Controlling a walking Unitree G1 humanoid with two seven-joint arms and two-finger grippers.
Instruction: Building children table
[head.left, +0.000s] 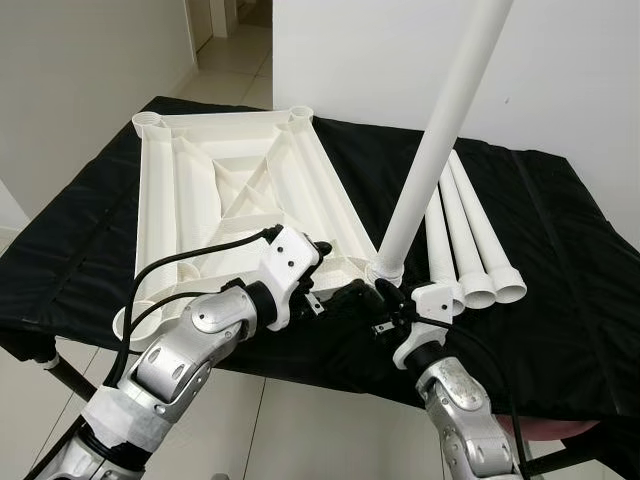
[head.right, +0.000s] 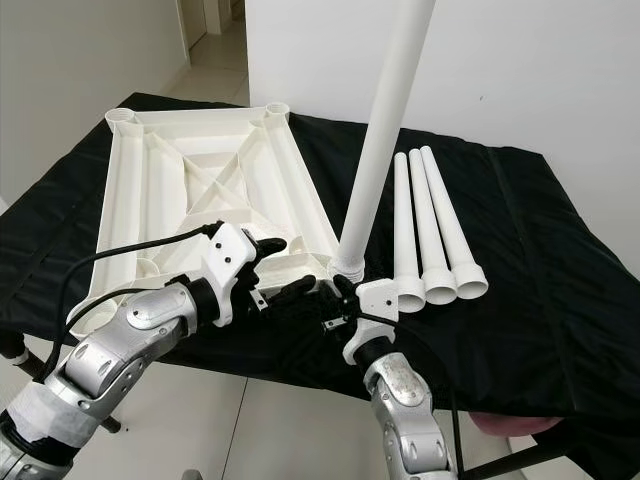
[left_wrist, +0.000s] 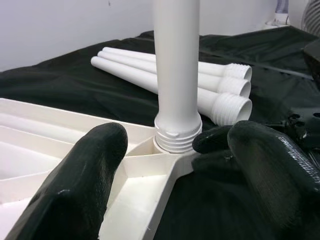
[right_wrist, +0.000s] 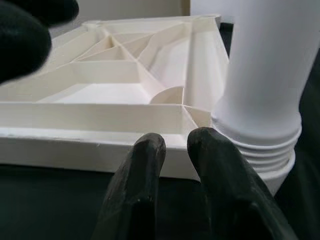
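My left arm: it reaches in from the left, silver, with a black cable looping over it, toward the near right corner of the tabletop.
Tabletop (head.left: 230, 190): a white ribbed plastic panel lying upside down on the black cloth (head.left: 560, 260), its round corner sockets facing up.
My left gripper (left_wrist: 165, 175): my two black fingers (left_wrist: 80, 185) are spread wide, one over the tabletop's ribs, the other over the cloth, with the corner socket and the leg's base between them; I touch neither, as far as my wrist view shows.
Standing leg (head.left: 440, 130): a long white tube, standing in the near right corner socket and leaning slightly to the right; its threaded collar (left_wrist: 177, 137) sits in the socket with several thread rings still showing above the rim.
My right gripper (right_wrist: 175, 150): it sits low at the tabletop's near right corner, just beside the leg's base; my two fingers (right_wrist: 142, 170) are pressed close together with only a thin gap, pinching nothing, their tips against the tabletop's outer wall next to the threaded collar.
Spare legs (head.left: 465, 240): three white tubes lying side by side on the cloth to the right of the standing leg, threaded ends toward me, touching one another.
Floor (head.left: 235, 55): pale tile beyond the far left corner.
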